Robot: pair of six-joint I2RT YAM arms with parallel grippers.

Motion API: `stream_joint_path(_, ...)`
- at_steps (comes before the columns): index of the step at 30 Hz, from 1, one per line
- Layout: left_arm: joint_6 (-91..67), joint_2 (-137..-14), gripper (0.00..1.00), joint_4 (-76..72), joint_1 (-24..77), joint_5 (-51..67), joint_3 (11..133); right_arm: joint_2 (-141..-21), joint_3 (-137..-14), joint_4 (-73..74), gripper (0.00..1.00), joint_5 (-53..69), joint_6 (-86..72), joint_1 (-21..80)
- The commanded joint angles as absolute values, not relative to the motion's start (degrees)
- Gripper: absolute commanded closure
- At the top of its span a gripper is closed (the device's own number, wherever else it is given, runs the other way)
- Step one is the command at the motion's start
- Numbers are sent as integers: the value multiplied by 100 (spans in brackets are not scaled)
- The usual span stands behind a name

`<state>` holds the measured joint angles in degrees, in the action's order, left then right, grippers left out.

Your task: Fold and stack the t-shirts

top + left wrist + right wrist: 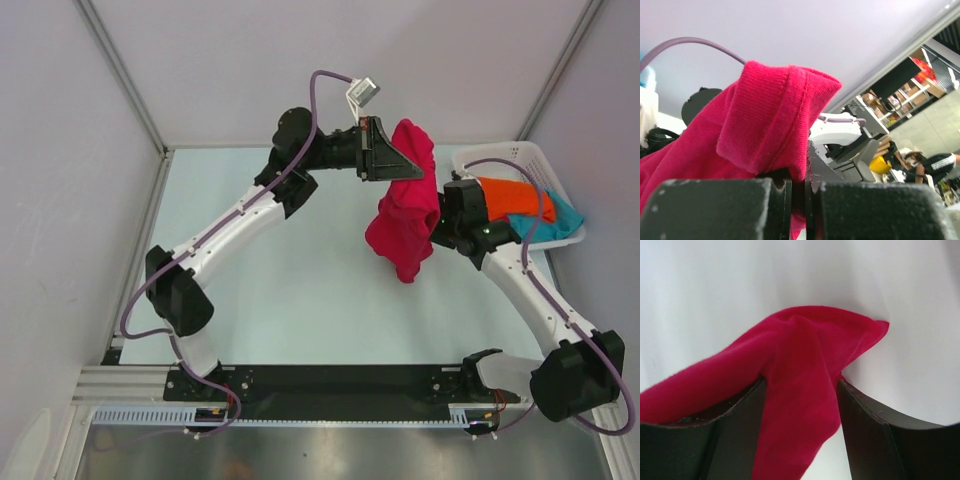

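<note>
The crimson red t-shirt [405, 215] hangs bunched above the table's far right. My left gripper [408, 165] is shut on its upper edge; in the left wrist view a folded hem [775, 120] rises out of the left gripper [799, 182]. My right gripper [438, 212] is at the shirt's right side. Its jaws stand wide apart in the right wrist view, where a fold of the red cloth [805, 370] runs through the right gripper [802, 390]. The orange t-shirt [515, 198] and the teal t-shirt [562, 215] lie in the basket.
A white lattice basket [500, 155] stands at the far right, just behind my right wrist. White walls close in the pale green table [290, 300] on the left, back and right. A black rail [340, 378] runs along the near edge.
</note>
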<state>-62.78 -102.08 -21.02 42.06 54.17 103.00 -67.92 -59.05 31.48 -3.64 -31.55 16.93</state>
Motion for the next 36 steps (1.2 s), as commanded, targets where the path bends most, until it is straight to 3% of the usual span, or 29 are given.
stream_joint_path(1, -5881, -9554, 100, -2066, 3947, 5169, 10301, -6838, -6134, 2935, 36, -579, -3217, 2003)
stream_joint_path(6, -5319, -9326, 100, -1154, 3657, 4703, 10231, -6513, -6223, 3172, 35, -799, -3164, 2293)
stream_joint_path(9, -4512, -9272, 100, 513, 3463, 3686, 10423, -6267, -6144, 3287, 34, -922, -3208, 2469)
stream_joint_path(11, -3923, -9360, 100, 1951, 3323, 2373, 10660, -6170, -6082, 3305, 33, -940, -3234, 2540)
stream_joint_path(14, -3692, -9396, 100, 2950, 3086, 1243, 10479, -6248, -6029, 3217, 32, -941, -3278, 2672)
stream_joint_path(20, -3569, -9132, 100, 3145, 2690, 757, 9476, -6767, -5862, 2778, 31, -862, -3436, 3093)
stream_joint_path(28, -3507, -9079, 100, 3463, 2443, 272, 8825, -8337, -5879, 1961, 29, -817, -3428, 3568)
stream_joint_path(36, -3419, -9044, 100, 3445, 2408, 229, 8403, -10159, -7030, 1854, 27, -765, -2989, 3700)
